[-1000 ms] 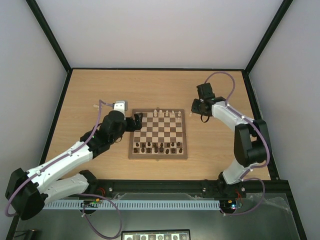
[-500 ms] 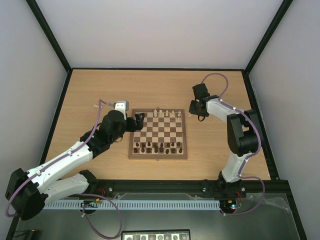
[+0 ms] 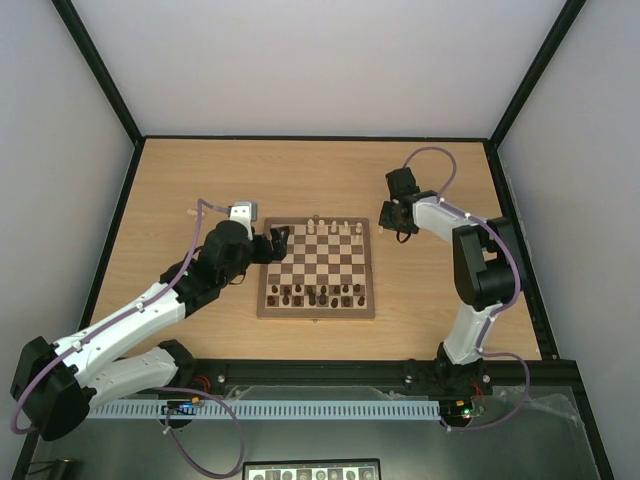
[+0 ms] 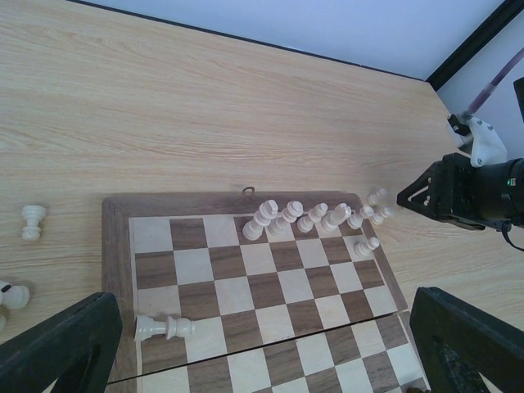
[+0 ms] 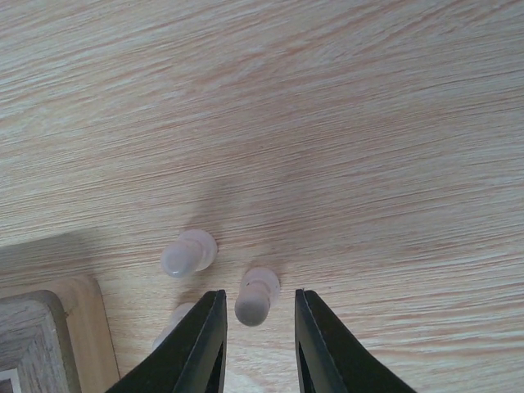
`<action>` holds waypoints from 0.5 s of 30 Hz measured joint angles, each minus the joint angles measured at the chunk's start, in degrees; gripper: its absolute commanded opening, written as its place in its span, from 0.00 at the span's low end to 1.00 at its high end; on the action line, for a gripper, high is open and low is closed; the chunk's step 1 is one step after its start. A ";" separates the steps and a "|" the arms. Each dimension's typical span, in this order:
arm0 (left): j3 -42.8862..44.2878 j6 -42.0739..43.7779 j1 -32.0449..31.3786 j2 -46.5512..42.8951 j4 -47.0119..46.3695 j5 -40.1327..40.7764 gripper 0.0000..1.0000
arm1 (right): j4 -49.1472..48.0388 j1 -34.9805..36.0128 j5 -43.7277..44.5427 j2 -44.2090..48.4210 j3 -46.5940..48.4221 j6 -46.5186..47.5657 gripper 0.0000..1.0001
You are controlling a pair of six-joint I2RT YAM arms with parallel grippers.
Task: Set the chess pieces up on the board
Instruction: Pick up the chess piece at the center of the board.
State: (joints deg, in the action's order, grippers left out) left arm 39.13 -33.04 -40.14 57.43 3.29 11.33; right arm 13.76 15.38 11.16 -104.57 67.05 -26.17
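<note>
The board (image 3: pixel 317 313) lies mid-table between the arms. Several pale chess pieces (image 3: pixel 330 228) stand along its far row, also visible in the left wrist view as a row (image 4: pixel 303 217); one pale piece (image 4: pixel 164 327) lies on its side on a near-left square. My left gripper (image 3: pixel 275 243) hovers at the board's left edge, wide open and empty. My right gripper (image 3: pixel 392 215) is low over the table off the board's far right corner. Its jaws straddle an upright pale pawn (image 5: pixel 256 296) with a gap on each side.
Dark chessmen (image 3: pixel 315 294) fill the board's near rows. Two more pale pawns (image 5: pixel 189 252) stand just left of the right gripper, one half hidden behind its left finger (image 5: pixel 201 344). Two loose pale pieces (image 4: pixel 31 221) sit on the table left of the board.
The right arm has shifted slightly left and down onto the pawns beside the board's corner, and its jaws have narrowed around one pawn. The left arm has not moved.
</note>
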 measured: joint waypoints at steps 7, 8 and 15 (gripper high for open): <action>-0.11 0.00 0.09 -0.04 -0.02 -0.02 1.00 | -0.26 0.00 -0.44 -0.66 0.00 0.02 0.21; -0.13 0.00 0.09 -0.09 -0.02 -0.02 0.99 | -0.33 0.00 -0.46 -0.74 0.00 0.02 0.21; -0.33 0.00 0.11 -0.63 -0.02 -0.04 1.00 | -0.44 0.00 -0.63 -1.44 0.00 0.02 0.14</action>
State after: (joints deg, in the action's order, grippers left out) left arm 38.81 -33.04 -40.03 56.80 3.27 11.29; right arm 13.32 15.38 10.52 -106.02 67.05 -26.15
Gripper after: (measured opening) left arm 0.994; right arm 0.187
